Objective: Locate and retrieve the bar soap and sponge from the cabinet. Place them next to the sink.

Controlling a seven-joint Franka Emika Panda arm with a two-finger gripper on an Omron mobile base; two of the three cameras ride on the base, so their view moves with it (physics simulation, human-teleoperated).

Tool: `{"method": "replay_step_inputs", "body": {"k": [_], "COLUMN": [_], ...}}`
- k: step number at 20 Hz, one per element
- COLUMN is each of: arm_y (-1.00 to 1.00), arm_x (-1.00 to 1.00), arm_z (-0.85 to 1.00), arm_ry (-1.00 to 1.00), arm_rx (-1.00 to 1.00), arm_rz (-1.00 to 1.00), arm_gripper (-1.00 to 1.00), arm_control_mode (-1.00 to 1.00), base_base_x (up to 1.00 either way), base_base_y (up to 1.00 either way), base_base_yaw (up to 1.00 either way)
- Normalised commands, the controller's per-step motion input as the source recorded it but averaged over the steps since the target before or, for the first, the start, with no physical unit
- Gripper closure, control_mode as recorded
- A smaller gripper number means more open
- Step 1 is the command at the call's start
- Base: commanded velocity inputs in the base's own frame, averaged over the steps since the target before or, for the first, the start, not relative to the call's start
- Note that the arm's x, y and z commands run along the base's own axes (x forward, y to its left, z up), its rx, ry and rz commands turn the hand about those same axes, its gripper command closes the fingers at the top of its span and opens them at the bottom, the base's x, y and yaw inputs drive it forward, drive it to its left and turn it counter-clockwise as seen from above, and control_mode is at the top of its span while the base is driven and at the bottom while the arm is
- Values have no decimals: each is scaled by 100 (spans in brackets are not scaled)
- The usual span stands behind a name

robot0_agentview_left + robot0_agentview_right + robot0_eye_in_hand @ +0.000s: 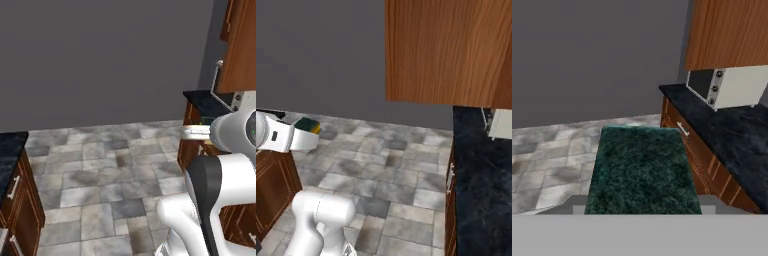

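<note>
My gripper (pixel 310 131) is shut on the sponge (pixel 643 170), whose dark green scouring face spreads across the middle of the hand view. In the right base view the sponge (pixel 308 123) shows green on top with a yellow edge, held out over the tiled floor at the left. A sliver of it (pixel 205 121) peeks past the white hand in the left base view. The reddish-brown wall cabinet (pixel 451 50) hangs above the dark counter on the right, also seen as the cabinet (pixel 732 30) ahead of the hand. The bar soap and the sink are out of view.
A white microwave-like appliance (pixel 727 85) stands on the black stone counter (pixel 732 135) under the wall cabinet, with wooden drawers (pixel 699 155) below. Another dark counter end (pixel 10 145) is at the far left. Grey tiled floor (pixel 100 165) and a plain grey wall lie ahead.
</note>
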Motion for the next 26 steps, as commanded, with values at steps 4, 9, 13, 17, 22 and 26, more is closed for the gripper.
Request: {"method": "replay_step_inputs", "body": {"k": [4, 9, 13, 17, 22, 26], "arm_y": [0, 0, 0, 0, 0, 0], "arm_x": [0, 0, 0, 0, 0, 0], "arm_z": [0, 0, 0, 0, 0, 0], "arm_ry": [0, 0, 0, 0, 0, 0], "arm_rx": [0, 0, 0, 0, 0, 0], "arm_rz": [0, 0, 0, 0, 0, 0], "arm_gripper": [100, 100, 100, 100, 100, 100], "arm_control_mode": [100, 100, 100, 100, 100, 100], "base_base_x": [0, 0, 0, 0, 1, 0], "base_base_y": [4, 4, 3, 4, 10, 7], "base_base_yaw": [50, 50, 50, 50, 50, 50]}}
